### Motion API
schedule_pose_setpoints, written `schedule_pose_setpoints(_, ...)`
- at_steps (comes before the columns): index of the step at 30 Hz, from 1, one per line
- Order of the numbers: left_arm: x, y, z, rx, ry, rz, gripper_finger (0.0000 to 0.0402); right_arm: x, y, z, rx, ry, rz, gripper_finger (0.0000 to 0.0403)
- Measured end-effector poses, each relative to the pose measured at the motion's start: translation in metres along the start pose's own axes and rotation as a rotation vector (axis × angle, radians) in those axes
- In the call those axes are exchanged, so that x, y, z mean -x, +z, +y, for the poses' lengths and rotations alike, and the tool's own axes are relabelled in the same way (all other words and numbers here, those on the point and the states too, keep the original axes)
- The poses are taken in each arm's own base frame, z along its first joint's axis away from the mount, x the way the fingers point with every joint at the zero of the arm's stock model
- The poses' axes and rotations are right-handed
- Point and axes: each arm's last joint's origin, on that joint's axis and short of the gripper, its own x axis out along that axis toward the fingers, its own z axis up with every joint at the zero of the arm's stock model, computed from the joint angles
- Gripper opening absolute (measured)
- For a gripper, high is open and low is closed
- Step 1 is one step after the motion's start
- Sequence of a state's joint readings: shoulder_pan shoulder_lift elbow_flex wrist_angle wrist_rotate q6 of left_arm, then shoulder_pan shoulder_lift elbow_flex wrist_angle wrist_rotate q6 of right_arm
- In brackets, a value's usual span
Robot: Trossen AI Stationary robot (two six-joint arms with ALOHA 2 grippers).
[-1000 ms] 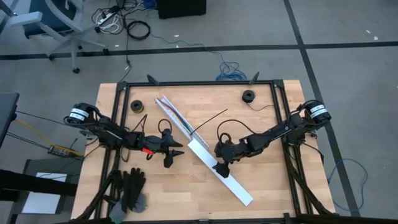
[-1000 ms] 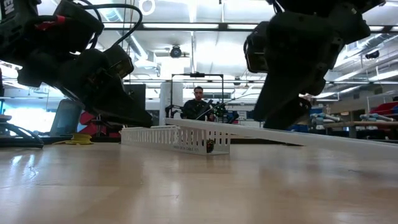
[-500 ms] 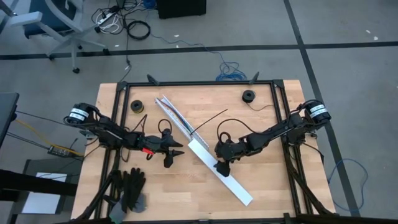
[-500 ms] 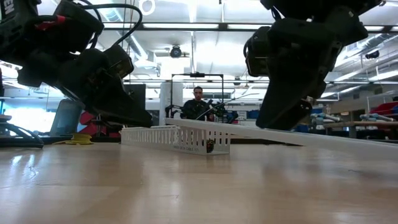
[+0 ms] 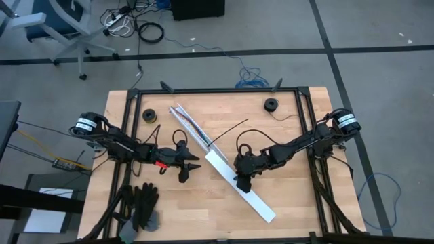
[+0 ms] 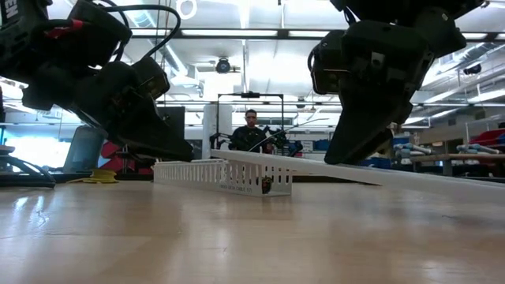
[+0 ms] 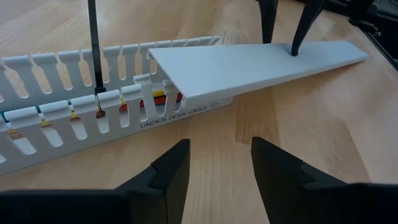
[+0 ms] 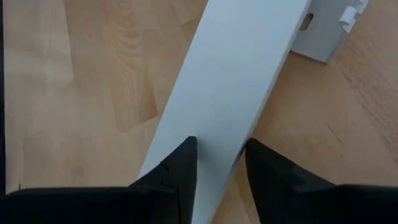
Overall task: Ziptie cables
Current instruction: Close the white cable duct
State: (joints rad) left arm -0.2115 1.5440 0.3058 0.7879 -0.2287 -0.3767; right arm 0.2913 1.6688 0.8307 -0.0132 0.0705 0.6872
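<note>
Since a second ago the right gripper (image 5: pixel 241 183) has drawn its fingers (image 8: pixel 180 163) in about one long edge of the flat white lid (image 8: pixel 230 87), one finger over its top face and the other just past that edge, where before the fingers stood wide either side of it; the arm itself has hardly shifted. The lid lies slantwise, one end resting up on the slotted channel (image 7: pixel 74 118) and the other end down on the table (image 5: pixel 291 196) toward its near right part. The left gripper (image 5: pixel 193 161) has not moved: it hangs just left of the channel, its fingers (image 7: pixel 168 171) parted with bare wood between them, grasping nothing. The cables (image 7: pixel 158 98) lie inside the channel, showing as red and yellow strands behind the slots just under the raised end of the lid, and one thin black zip tie sticks out of the channel toward the table's middle. The table is pale wood in a black frame, with a black glove (image 5: pixel 142 207) near its front left corner, a small reel (image 5: pixel 148 116) at the back left and another reel (image 5: pixel 271 104) at the back right. Around it is grey floor with loose cords and an office chair (image 5: pixel 57 24). In the low view a person (image 6: pixel 250 130) sits far back in a bright workshop under strip lights.
</note>
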Motion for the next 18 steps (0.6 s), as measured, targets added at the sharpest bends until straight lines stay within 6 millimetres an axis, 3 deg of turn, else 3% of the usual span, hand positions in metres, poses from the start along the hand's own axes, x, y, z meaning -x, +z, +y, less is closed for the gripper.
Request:
schedule_pose_setpoints(15, 0.0, 0.0, 0.0, 0.008, 0.0, 0.0, 0.0147, 0.0, 0.0018, 0.0022, 0.017, 0.035, -0.009, 0.0007)
schedule_pose_setpoints(18, 0.0, -0.0001, 0.0, 0.018, 0.0, 0.001, 0.0147, 0.0, 0.0019, 0.0022, 0.017, 0.035, -0.009, 0.0004)
